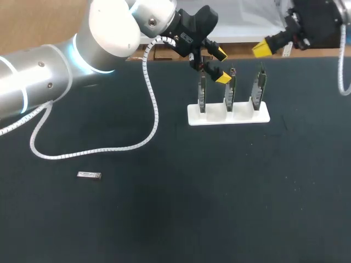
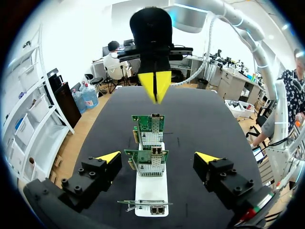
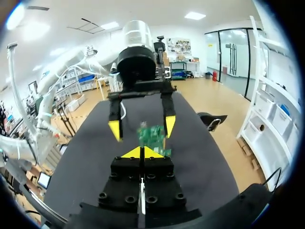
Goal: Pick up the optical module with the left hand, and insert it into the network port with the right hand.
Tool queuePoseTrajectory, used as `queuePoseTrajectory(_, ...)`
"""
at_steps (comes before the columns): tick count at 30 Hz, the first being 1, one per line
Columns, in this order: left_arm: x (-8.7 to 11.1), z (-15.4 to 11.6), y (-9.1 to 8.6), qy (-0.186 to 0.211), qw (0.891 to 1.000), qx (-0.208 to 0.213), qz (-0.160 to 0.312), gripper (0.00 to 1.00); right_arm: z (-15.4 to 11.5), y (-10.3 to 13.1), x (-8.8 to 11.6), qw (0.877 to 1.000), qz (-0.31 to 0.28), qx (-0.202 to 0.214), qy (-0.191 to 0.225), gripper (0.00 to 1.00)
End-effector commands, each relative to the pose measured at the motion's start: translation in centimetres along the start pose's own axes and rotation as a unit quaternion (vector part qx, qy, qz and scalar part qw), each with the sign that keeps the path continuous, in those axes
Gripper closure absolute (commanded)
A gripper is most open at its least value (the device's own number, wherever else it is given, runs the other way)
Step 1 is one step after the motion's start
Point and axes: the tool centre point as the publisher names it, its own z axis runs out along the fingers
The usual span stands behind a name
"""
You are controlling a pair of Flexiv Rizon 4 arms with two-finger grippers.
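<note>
Head view: flat silver optical module (image 1: 89, 175) lower left on black table (image 1: 219, 208); left gripper (image 1: 222, 66), jaws apart, upper middle at green network cards (image 1: 230, 90).
Left wrist: cards ahead, between spread fingers.
Right wrist: right gripper (image 3: 141, 152) tips together, empty.
Risk: pulling away, left fingers could knock cards.

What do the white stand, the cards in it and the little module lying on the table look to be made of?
The stand looks like matte white plastic, going by its smooth, even, blocky surface. The cards are green circuit board, and their ports look like silvery sheet metal. The module is silvery grey, probably metal, but too small to be sure.
</note>
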Motion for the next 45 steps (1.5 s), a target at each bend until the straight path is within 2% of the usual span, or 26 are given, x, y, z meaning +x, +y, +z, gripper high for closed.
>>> queuePoseTrajectory(1,0.0,0.1,0.1,0.0,1.0,0.001,0.001,0.0,-1.5,0.2,0.5,1.0,0.0,-0.01,-0.002,1.0)
queuePoseTrajectory(7,0.0,0.1,0.1,0.0,1.0,0.001,0.001,0.0,-1.9,0.0,1.8,1.0,0.0,-0.021,0.0,1.0)
queuePoseTrajectory(14,0.0,0.1,0.1,0.0,1.0,0.001,0.001,0.0,-2.8,-0.2,3.1,1.0,0.001,-0.012,0.007,1.0)
queuePoseTrajectory(31,0.0,0.1,0.1,0.0,1.0,0.001,0.001,0.0,-3.7,-0.2,3.8,1.0,0.001,-0.026,0.007,1.0)
queuePoseTrajectory(32,0.0,0.1,0.1,0.0,1.0,0.001,0.001,0.0,-3.6,-0.2,3.8,1.0,0.001,-0.006,0.014,0.73)
queuePoseTrajectory(33,0.0,0.1,0.1,0.0,1.0,0.001,0.001,0.0,-3.6,-0.2,3.8,1.0,0.001,-0.006,0.014,0.0)
queuePoseTrajectory(45,0.0,0.1,0.1,0.0,1.0,0.001,0.001,0.0,-3.6,-0.2,3.8,1.0,0.001,-0.006,0.014,0.0)
